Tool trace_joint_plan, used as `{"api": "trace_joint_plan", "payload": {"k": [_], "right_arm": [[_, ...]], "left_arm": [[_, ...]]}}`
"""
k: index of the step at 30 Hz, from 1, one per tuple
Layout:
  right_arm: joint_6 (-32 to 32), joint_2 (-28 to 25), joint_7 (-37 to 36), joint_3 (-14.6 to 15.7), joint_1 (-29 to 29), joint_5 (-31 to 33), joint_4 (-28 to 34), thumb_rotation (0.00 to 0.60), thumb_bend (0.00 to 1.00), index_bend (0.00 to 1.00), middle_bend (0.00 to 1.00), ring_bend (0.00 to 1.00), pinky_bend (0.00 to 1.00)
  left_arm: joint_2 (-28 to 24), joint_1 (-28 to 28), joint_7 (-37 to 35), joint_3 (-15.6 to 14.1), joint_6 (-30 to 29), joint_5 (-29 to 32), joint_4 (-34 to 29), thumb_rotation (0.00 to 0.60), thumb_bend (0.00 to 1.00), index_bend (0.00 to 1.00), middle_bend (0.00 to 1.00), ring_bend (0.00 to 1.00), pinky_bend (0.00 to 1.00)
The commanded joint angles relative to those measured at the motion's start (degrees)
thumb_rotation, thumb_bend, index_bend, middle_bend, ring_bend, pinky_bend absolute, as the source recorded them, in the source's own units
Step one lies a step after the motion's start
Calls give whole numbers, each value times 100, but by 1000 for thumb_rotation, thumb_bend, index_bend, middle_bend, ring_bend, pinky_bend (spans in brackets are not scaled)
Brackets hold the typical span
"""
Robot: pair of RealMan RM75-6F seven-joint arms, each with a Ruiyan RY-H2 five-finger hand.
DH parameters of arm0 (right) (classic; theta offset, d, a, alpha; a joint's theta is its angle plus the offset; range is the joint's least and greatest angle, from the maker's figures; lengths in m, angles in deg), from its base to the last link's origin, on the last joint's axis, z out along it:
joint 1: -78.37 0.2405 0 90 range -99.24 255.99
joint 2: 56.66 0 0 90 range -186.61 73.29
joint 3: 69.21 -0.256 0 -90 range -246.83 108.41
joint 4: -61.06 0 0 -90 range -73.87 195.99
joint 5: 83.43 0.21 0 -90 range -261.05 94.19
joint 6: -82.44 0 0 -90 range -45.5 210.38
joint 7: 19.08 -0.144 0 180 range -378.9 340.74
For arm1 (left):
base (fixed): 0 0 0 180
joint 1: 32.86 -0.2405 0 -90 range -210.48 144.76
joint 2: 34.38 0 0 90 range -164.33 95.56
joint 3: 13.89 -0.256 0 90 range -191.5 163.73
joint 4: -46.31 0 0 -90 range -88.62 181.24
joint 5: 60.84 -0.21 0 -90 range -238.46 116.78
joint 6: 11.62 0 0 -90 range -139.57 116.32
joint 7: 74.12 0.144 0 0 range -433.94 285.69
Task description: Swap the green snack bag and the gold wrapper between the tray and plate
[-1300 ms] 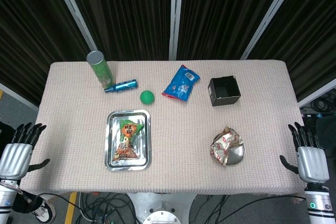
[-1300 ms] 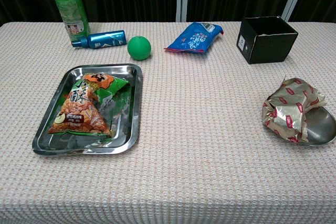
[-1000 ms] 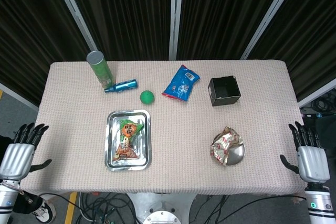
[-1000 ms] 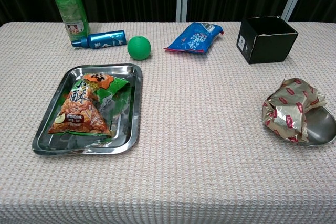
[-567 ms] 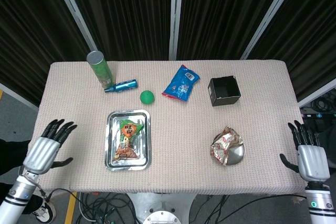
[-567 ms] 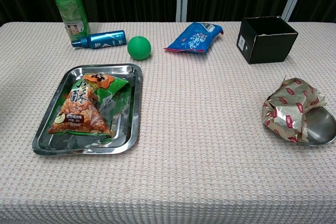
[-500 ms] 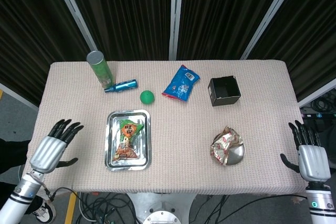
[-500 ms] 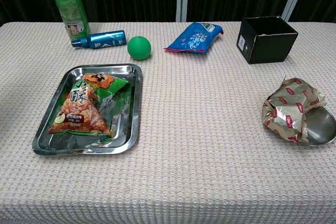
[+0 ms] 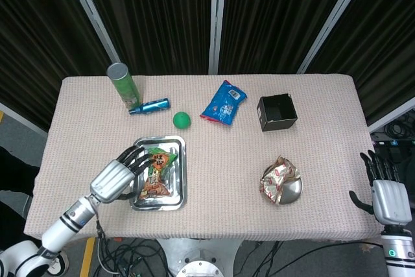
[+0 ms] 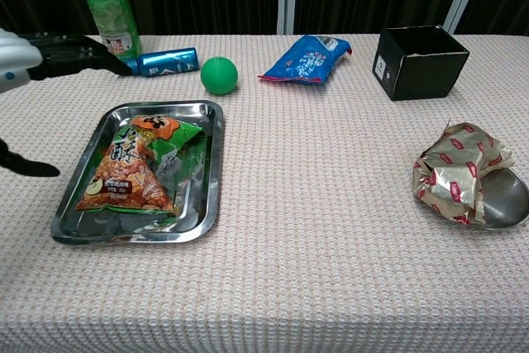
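Right now your left hand (image 9: 115, 177) is over the tray's left edge, fingers spread & stretched toward the green snack bag (image 9: 156, 173), holding nothing; can't tell if the tips touch the bag. In the chest view that hand (image 10: 25, 55) shows at the far left, fingers (image 10: 78, 49) pointing right, above the surface. Your right hand (image 9: 387, 198) hangs off the table's right edge, fingers apart, empty.

Green snack bag lies in the steel tray (image 9: 176, 196) near the front-left of the table (image 9: 220, 212). Gold wrapper (image 9: 277, 178) sits crumpled on the left part of the round metal plate (image 9: 293, 192), front-right, well apart from the tray.

Along the back edge: green canister (image 9: 123, 85) at the left w/ a blue bottle (image 9: 149, 106) lying just beside it, a green ball (image 9: 182, 119), a blue snack bag (image 9: 224, 102) near the middle, a black open box (image 9: 277, 112) to the right.
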Motion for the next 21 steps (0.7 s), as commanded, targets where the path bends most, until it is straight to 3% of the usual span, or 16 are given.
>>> {"api": "trace_joint_plan", "payload": {"k": [1,21], "right_arm": [[-6,5,-42,1,-10,18,-36,600,172,0,0,0,0],[-81,-53,-265,-29,-38,146,-156,600,193,0,0,0,0]], "left_arm": [[146,272,67,116,293,139,73,600,0,102,88,0,92],[571,1068,487,-108,990,106,559,600,38,130,104,0,91]]}}
